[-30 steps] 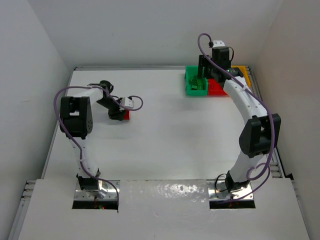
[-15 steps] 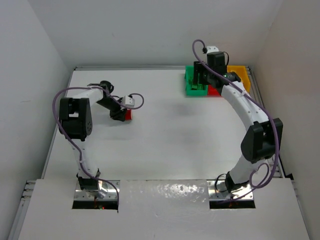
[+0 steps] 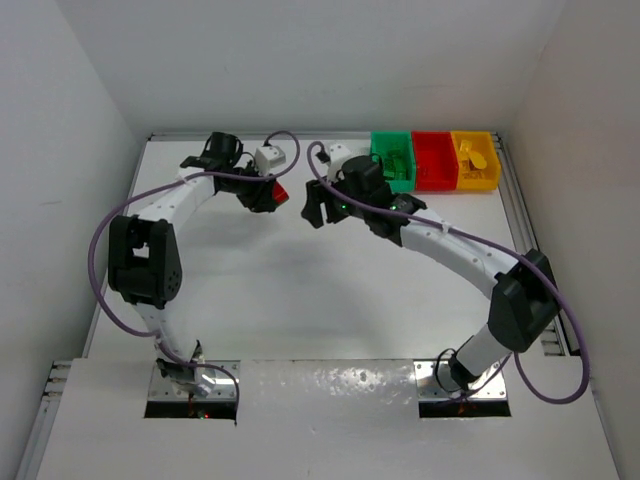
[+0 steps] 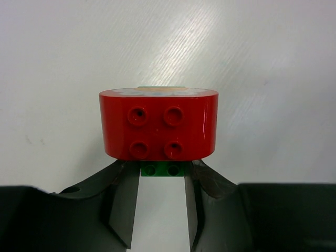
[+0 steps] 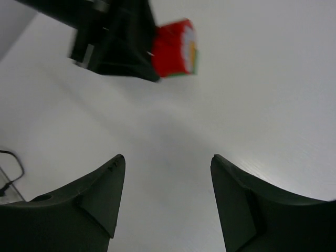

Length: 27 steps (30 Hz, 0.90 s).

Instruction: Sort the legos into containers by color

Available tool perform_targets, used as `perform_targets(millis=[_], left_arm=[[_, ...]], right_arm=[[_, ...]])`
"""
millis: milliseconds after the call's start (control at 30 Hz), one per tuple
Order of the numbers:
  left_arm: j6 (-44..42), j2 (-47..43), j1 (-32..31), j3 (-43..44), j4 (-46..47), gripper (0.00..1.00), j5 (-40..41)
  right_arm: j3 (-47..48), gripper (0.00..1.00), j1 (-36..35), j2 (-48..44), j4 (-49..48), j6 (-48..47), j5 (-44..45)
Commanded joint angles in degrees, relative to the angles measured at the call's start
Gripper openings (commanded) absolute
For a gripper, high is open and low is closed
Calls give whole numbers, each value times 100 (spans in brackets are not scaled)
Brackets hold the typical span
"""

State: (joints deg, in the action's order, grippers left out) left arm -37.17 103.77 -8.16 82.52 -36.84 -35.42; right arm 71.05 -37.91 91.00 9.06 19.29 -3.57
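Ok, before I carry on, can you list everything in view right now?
containers: three; green, red, yellow; side by side at the table's far right.
green legos: several, count unclear; in the green container.
yellow lego: at least one; in the yellow container.
red lego: one, rounded; held above the table.
green brick: one, small; right behind the red lego, between the fingers.
table: one, white.
left gripper: shut on the green brick.
right gripper: open, empty, facing it.

White table (image 3: pixel 300 290) enclosed by plain white walls (image 3: pixel 250 60); even light.
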Motion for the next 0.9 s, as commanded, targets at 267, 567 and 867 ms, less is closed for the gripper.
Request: perform_targets(millis=[267,567,867], left_arm=[[1572,-743,-185,264,-51,0,-167],[1458,-1077,-247,194,-289,0,-545],[1186,-1174,-256,221,-596,0,-799]], right_arm=[[129,65,-709,181,-1592,278,435],[472,65,-709,462,-1301,-83,393],[717,65,-718,673,-1275,-557,375]])
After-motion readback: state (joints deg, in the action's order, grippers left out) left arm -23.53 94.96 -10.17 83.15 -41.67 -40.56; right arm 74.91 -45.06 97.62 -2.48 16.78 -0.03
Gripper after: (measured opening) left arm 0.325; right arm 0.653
